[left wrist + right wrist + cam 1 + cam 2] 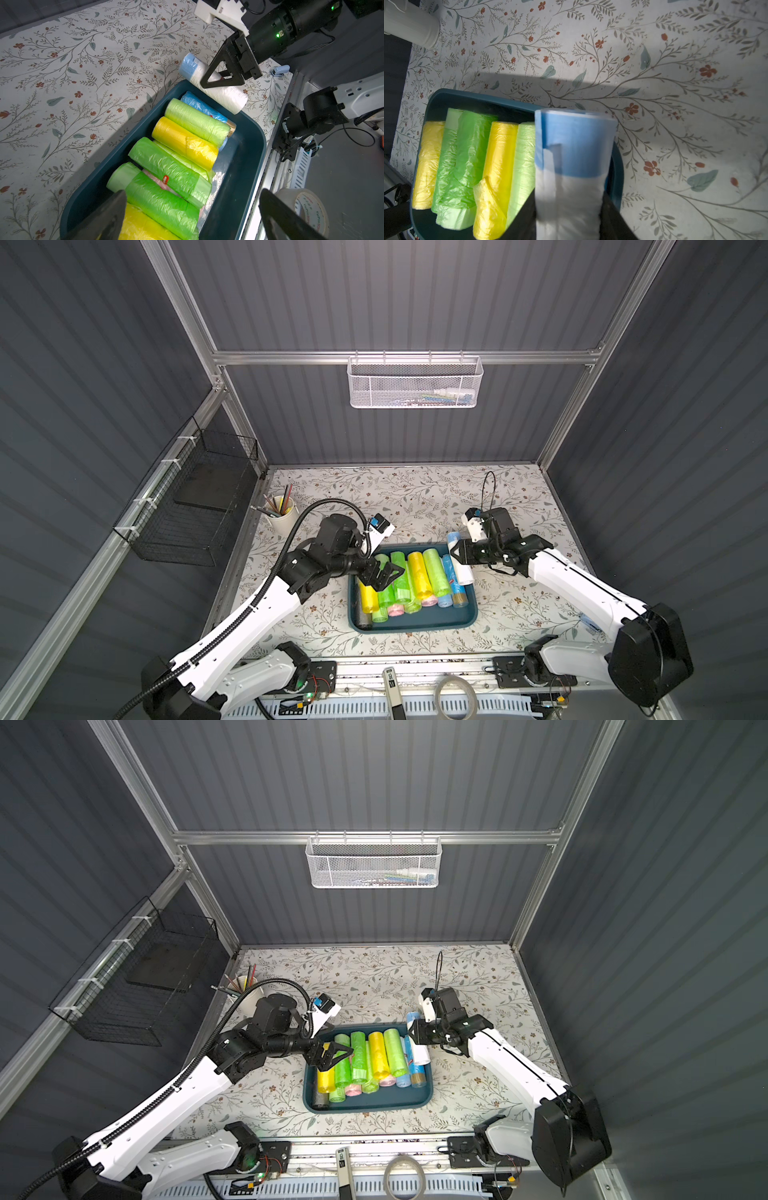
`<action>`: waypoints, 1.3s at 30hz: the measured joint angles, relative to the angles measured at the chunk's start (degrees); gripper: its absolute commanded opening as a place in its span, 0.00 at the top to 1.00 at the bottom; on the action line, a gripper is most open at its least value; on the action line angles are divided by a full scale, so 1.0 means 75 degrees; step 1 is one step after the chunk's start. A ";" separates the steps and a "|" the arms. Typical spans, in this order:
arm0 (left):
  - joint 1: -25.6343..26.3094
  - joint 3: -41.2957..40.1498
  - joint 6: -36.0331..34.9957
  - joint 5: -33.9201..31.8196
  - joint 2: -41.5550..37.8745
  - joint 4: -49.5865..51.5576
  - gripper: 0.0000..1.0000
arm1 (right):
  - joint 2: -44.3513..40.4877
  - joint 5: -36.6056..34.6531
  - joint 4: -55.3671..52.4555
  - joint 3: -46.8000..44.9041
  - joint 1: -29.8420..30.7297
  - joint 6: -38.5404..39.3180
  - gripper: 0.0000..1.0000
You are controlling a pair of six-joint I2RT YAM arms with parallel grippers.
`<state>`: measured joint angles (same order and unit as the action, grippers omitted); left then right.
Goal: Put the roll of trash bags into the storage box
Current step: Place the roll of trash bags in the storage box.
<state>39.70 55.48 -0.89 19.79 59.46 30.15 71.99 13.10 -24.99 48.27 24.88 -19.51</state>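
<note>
My right end effector (569,218) is clamped across the white middle of the roll of trash bags (575,145). The jaws pinch its sides, so the roll's long axis runs out ahead of the wrist. I judge the grip is taken that way so the roll can go down parallel to the packed rolls (417,572), which lie lengthwise, close-packed, a few peeking out from under others.

In both top views the roll hangs over the right-hand rim of the storage box (415,624). Its blue end pokes out past the far rim, above the desk (519,605). The left wrist view makes the roll look lifted clear of the rim, though I cannot tell for certain that nothing touches.

So the roll is not in yet. The only room I can make out is a narrow strip against the right wall, beside the blue rolls. I would bring the roll back toward me and a little inward before releasing. Otherwise the blue end could land on the rim and tip the roll out onto the desk.

My left end effector (388,578) has its jaws spread wide and holds nothing. It hovers above the yellow and green rolls at the box's left side. I read that as waiting out of the way, near enough to steady the pile.
</note>
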 measured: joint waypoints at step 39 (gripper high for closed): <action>0.0000 0.0000 0.0000 0.0096 0.0009 0.0003 0.00 | 0.0376 -0.0207 0.0192 -0.0402 0.0662 -0.0487 0.59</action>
<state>39.70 55.48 -0.89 20.51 59.53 30.17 74.81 11.55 -23.55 45.25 29.85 -23.16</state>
